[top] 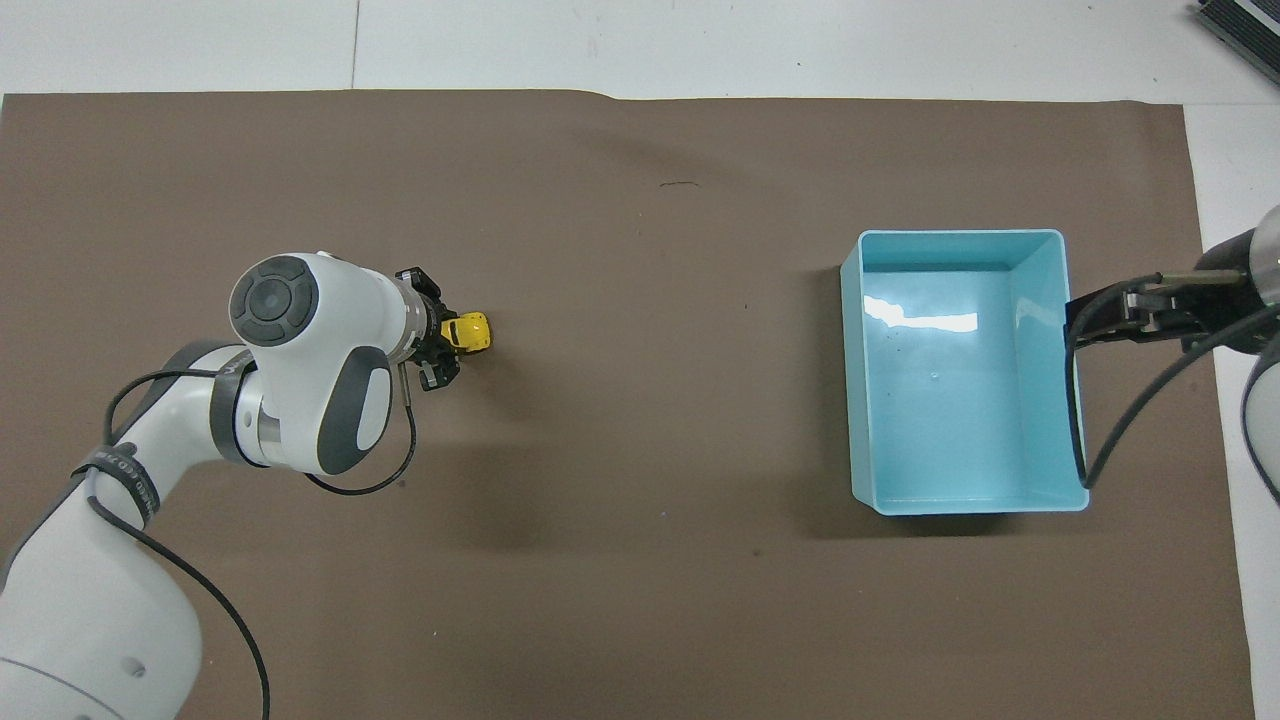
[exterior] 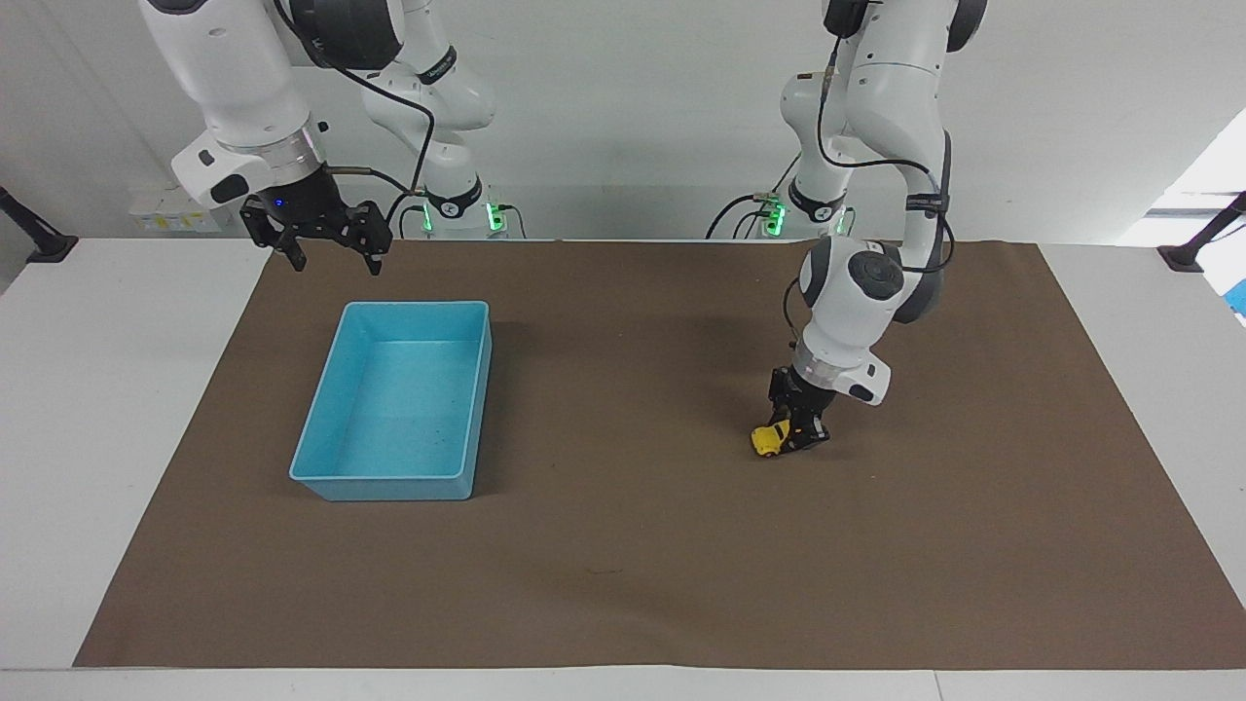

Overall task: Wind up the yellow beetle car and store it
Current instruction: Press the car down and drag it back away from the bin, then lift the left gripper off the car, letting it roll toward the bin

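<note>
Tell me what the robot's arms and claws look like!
Both arms are shiny white with dark grey joint caps and rounded shapes. Thin black cables loop along them. The left claw and the right claw are black, the right with a tiny blue light above it. Green lights glow at the arms' bases.

Yellow beetle car (exterior: 768, 439): glossy plastic body, hard smooth finish. Bin (exterior: 331, 409): light blue plastic, smooth, shiny, a bright glare patch on its floor toward 12 o'clock. Mat (exterior: 633, 574): brown, matt, paper-like sheet, flat, one edge slightly wavy. Table (exterior: 97, 389): white, smooth, faint sheen. Arm shells: white glossy plastic; grippers matt black.
</note>
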Controlling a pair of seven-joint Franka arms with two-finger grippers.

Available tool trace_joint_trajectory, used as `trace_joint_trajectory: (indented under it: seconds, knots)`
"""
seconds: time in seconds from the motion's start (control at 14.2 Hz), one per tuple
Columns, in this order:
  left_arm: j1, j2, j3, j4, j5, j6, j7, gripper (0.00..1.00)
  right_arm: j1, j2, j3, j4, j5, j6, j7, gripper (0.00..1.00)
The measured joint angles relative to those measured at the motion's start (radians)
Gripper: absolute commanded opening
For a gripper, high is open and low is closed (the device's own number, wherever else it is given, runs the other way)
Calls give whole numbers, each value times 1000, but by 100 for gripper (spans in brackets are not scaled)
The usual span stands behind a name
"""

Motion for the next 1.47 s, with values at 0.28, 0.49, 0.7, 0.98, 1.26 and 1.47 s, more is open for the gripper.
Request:
trace_joint_trajectory:
  seconds: [0.28, 0.49, 0.7, 0.98, 1.26, 1.47]
  knots:
    - [18, 8, 14, -1, 7, -8, 29, 100, 0, 0, 0, 0, 0, 0, 0, 100]
    - [33, 0, 19, 22, 7, -58, 51, 100, 0, 0, 0, 0, 0, 0, 0, 100]
    - [31, -38, 3, 113, 7, -181, 52, 100, 0, 0, 0, 0, 0, 0, 0, 100]
    - [28, -58, -9, 261, 9, -267, 56, 100, 0, 0, 0, 0, 0, 0, 0, 100]
    - [27, -58, -14, 311, 11, -269, 231, 100, -1, 0, -2, 0, 0, 0, 0, 100]
    - [27, -57, -17, 312, 11, -269, 315, 100, -2, 0, -3, 0, 0, 0, 0, 100]
